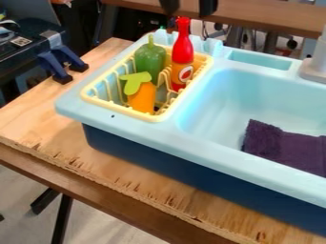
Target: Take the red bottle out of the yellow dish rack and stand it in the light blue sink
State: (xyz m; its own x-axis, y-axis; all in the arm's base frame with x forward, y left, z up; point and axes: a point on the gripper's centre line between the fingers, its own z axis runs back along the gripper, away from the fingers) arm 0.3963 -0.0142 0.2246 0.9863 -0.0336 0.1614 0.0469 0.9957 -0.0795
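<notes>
At the top edge of the view the black gripper (189,6) hangs with its two fingers apart and nothing between them. It is above and apart from the red bottle (183,50), which stands upright in a yellow rack (96,96). Beside the bottle in the rack are a green pepper (150,62) and an orange carrot (143,98) with a light green top. The rack sits on the left part of a light blue toy sink (213,145). A dark purple cloth (283,147) lies in the basin at the right.
A grey faucet base (313,71) stands at the sink's right rear. Blue and black clamps (62,64) grip the wooden table (38,119) at the upper left. The table's front edge runs diagonally below the sink, and a brown ledge (267,16) crosses behind it.
</notes>
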